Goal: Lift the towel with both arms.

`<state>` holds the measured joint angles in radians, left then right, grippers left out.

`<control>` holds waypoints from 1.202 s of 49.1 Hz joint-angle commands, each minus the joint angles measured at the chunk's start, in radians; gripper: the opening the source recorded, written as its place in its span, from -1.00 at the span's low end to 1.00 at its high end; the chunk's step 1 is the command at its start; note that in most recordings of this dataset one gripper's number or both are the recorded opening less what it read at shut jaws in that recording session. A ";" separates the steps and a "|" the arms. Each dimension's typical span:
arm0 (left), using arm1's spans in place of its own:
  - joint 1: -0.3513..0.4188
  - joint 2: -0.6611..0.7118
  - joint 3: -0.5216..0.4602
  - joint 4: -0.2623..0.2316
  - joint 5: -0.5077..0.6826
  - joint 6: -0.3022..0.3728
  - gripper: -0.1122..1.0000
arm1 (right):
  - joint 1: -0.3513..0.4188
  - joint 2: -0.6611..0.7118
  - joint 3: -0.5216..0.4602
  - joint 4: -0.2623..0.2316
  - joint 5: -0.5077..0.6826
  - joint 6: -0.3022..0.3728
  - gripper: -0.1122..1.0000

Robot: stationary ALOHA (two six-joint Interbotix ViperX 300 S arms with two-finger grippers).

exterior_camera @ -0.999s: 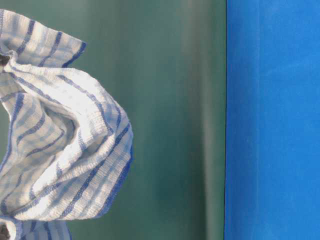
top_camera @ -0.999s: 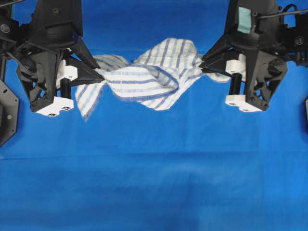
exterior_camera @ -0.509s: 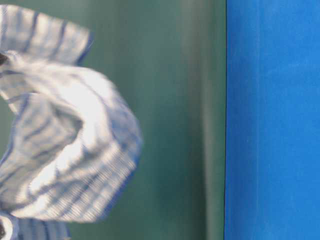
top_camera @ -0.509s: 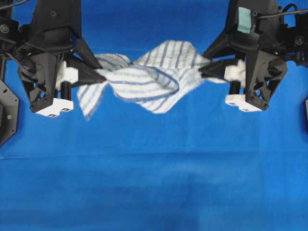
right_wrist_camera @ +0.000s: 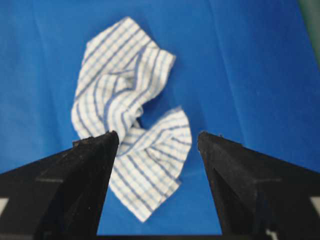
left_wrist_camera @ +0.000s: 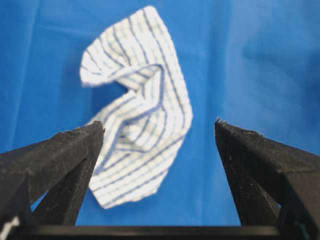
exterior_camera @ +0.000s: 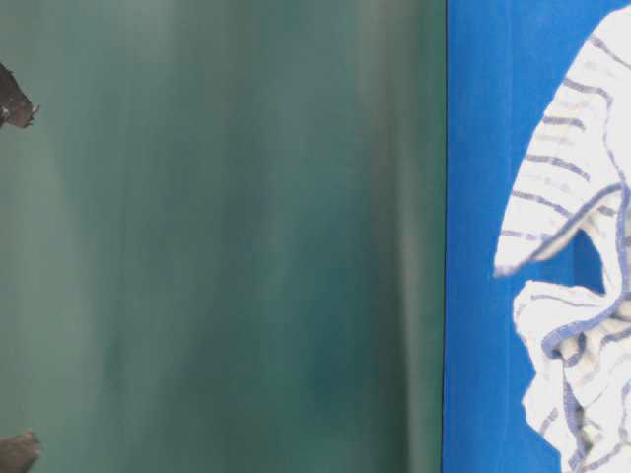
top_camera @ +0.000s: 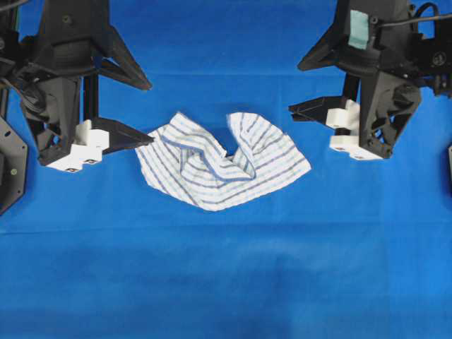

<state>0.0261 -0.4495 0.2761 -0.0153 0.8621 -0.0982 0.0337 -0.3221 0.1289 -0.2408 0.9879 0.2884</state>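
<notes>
Left gripper [top_camera: 148,113] and right gripper [top_camera: 296,88] hang apart — jaws wide, nothing between them

Black arms [top_camera: 67,63]; white blocks [top_camera: 347,116]

From just behind the left gripper [left_wrist_camera: 159,132], its two black fingers [left_wrist_camera: 60,155] rise from the bottom corners, one at about eight o'clock and the other at four o'clock, standing wide apart with bare space between their tips. Past them the towel [left_wrist_camera: 137,112] lies crumpled on the blue cloth [left_wrist_camera: 260,55], stretching from near the lower-left finger up toward twelve o'clock. A fold curls over near its middle, and its thin stripes look slightly blurred. Nothing sits between the tips.
</notes>
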 commanded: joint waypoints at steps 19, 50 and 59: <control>-0.100 0.112 0.273 -0.003 -0.314 0.000 0.81 | 0.057 0.091 0.253 0.003 -0.229 0.032 0.39; -0.141 0.480 0.431 -0.003 -0.595 0.017 0.81 | 0.057 0.399 0.451 0.002 -0.572 0.029 0.39; -0.143 0.537 0.436 -0.002 -0.660 0.018 0.80 | 0.058 0.460 0.453 -0.002 -0.607 0.025 0.39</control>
<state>-0.1150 0.0905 0.7164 -0.0184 0.2301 -0.0813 0.0905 0.1381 0.5890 -0.2393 0.4004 0.3145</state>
